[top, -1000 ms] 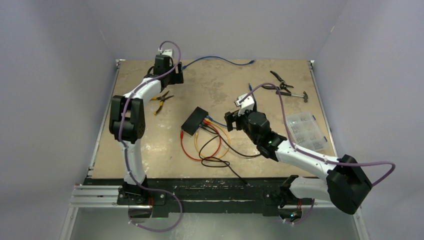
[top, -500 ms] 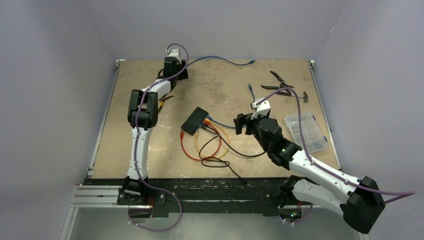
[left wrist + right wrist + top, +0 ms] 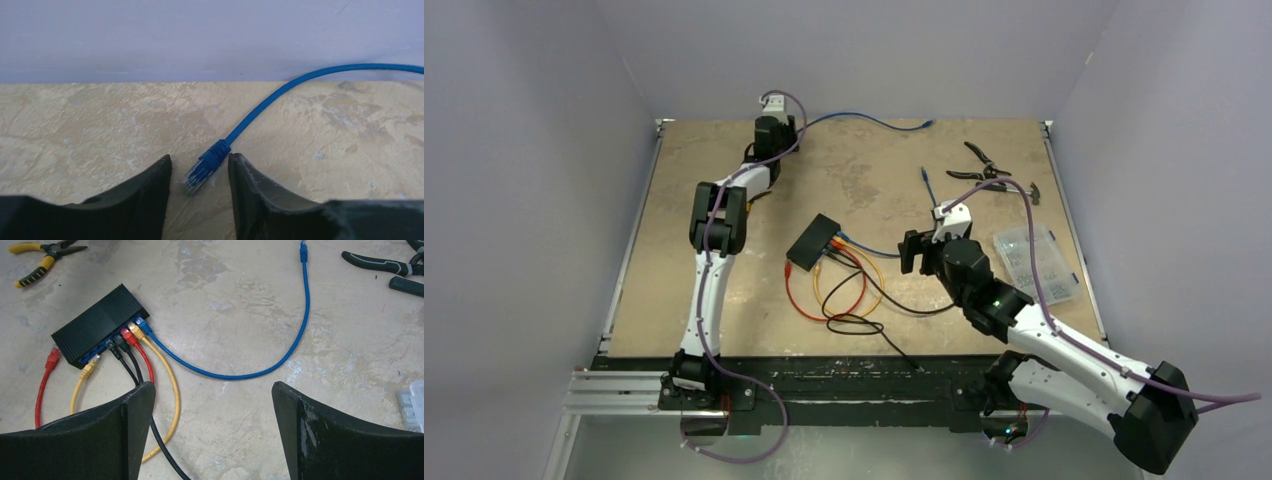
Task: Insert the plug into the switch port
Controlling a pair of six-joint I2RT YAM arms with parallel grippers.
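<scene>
While the left gripper (image 3: pixel 199 167) sits low on the table (image 3: pixel 75 125) near the back wall (image 3: pixel 150 35), its fingers stand a little apart with the plug (image 3: pixel 201 172) lying between them. One finger is against the plug's boot and the other shows a gap, so nothing is clamped. From the plug, a blue cable (image 3: pixel 280 95) curves off along the wall. The right gripper (image 3: pixel 212 390) hovers over mid-table with its jaws spread wide and empty. Just beyond it lies the switch (image 3: pixel 100 325), well apart from the plug, with red, yellow, black and blue leads at its socket edge. Yellow-handled pliers (image 3: pixel 40 255) lie beyond the switch, and black-handled pliers (image 3: pixel 380 262) off to the right.
</scene>
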